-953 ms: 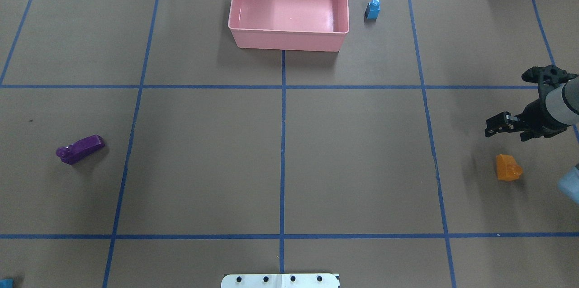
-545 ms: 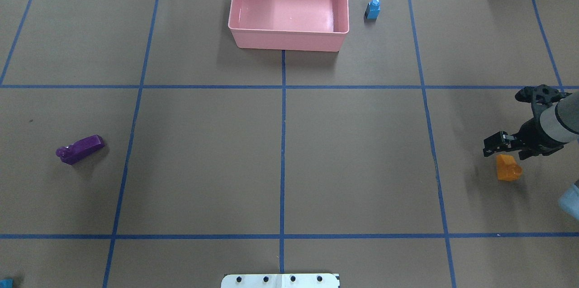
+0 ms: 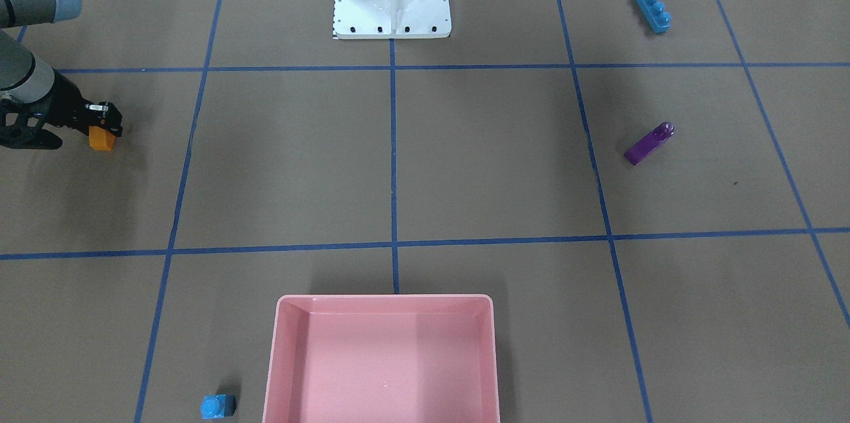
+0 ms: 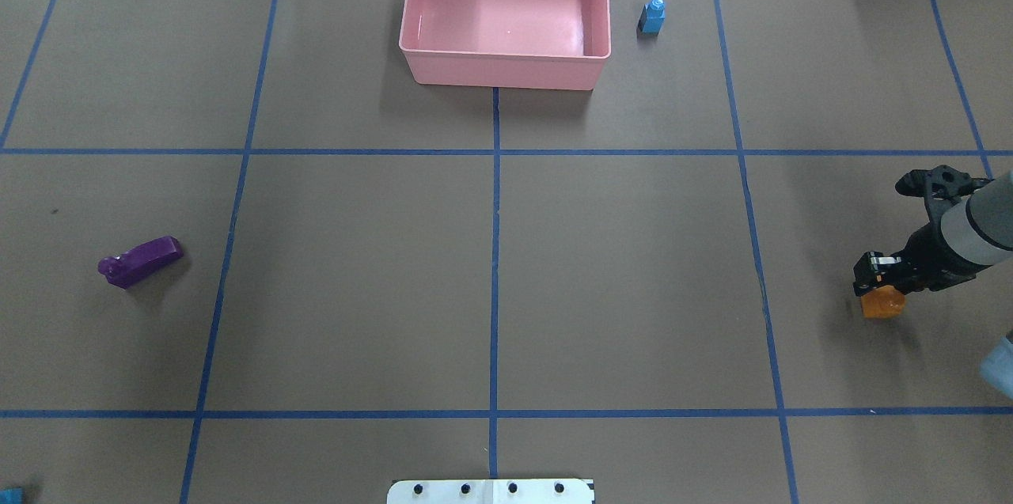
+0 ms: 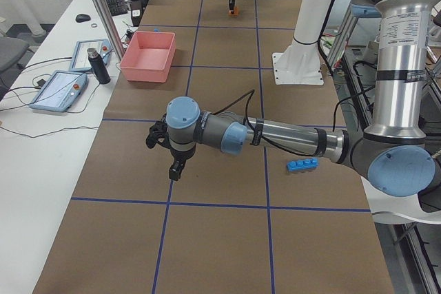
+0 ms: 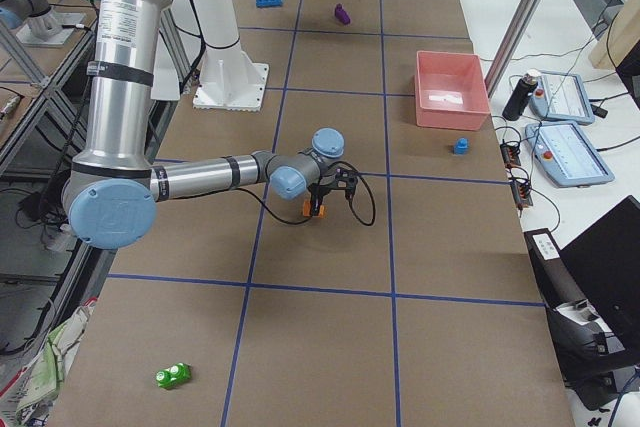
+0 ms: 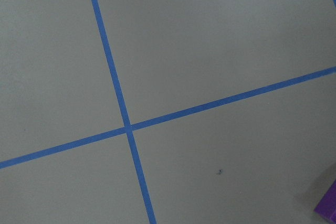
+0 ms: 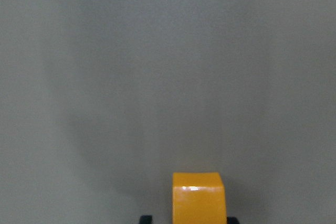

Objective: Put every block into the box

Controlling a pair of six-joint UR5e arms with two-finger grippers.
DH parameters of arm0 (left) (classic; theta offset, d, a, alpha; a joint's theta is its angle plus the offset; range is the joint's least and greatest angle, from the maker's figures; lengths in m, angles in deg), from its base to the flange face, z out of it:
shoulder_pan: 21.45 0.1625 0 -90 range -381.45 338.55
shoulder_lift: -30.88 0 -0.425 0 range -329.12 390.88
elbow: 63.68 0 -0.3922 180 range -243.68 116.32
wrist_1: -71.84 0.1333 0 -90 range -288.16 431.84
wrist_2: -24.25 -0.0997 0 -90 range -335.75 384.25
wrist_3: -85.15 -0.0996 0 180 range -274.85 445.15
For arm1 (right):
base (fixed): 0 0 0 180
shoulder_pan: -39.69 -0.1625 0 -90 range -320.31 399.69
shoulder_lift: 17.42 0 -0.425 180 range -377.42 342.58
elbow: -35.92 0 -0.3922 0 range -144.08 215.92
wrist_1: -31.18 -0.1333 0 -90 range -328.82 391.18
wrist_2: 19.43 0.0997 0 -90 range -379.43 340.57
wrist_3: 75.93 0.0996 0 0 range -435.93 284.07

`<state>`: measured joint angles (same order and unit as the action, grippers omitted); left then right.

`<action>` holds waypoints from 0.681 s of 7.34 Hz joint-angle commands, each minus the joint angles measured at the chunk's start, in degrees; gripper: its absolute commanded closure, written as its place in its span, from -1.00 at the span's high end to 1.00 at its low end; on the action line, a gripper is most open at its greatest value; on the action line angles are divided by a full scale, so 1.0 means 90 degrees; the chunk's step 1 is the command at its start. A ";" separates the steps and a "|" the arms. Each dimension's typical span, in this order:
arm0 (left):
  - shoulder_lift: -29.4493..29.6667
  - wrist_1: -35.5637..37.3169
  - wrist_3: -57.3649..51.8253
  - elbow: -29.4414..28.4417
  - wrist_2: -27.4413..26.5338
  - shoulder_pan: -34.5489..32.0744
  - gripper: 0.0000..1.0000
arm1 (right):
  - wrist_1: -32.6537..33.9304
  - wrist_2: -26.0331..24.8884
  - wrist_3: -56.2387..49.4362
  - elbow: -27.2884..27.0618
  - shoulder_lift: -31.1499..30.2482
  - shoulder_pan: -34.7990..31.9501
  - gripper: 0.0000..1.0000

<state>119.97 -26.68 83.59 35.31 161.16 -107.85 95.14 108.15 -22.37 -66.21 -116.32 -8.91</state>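
Orange sloped block sits on brown bench at robot's right edge. Right hand low over it, fingers flanking block; wrist view shows gap on one side, so not clamped. Left hand hangs above bench, purple block at corner of its wrist view; open or closed, cannot tell. Pink box at far centre, tiny blue cube just beside it. Long blue bar and green block lie well apart from box.

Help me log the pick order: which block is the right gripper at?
The orange block: the right gripper straddles it. The purple block, green block, small blue cube and long blue bar all lie far from that gripper.
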 commanded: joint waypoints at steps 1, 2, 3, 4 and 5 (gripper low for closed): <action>-0.0007 -0.0001 -0.0002 -0.0080 0.0274 0.0001 1.00 | 0.0051 0.0354 -0.0033 -0.0087 -0.0075 -0.0175 -1.00; -0.0007 0.0009 0.0008 -0.0080 0.0305 0.0010 1.00 | 0.0061 0.0463 -0.0043 -0.0291 -0.0173 -0.0389 -1.00; -0.0007 0.0018 0.0017 -0.0080 0.0315 0.0011 1.00 | 0.0080 0.0590 -0.0043 -0.0515 -0.0261 -0.0613 -1.00; 0.0003 -0.0059 0.0462 -0.0032 0.0393 0.0233 1.00 | 0.0187 0.0601 -0.0043 -0.0759 -0.0262 -0.0857 -1.00; 0.0023 -0.0514 0.1037 -0.0022 0.0422 0.0612 1.00 | 0.0188 0.0572 -0.0140 -0.0974 -0.0233 -0.1295 -1.00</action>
<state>120.00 -27.96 87.58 34.90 164.46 -105.63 96.46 113.21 -22.95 -72.34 -118.45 -16.38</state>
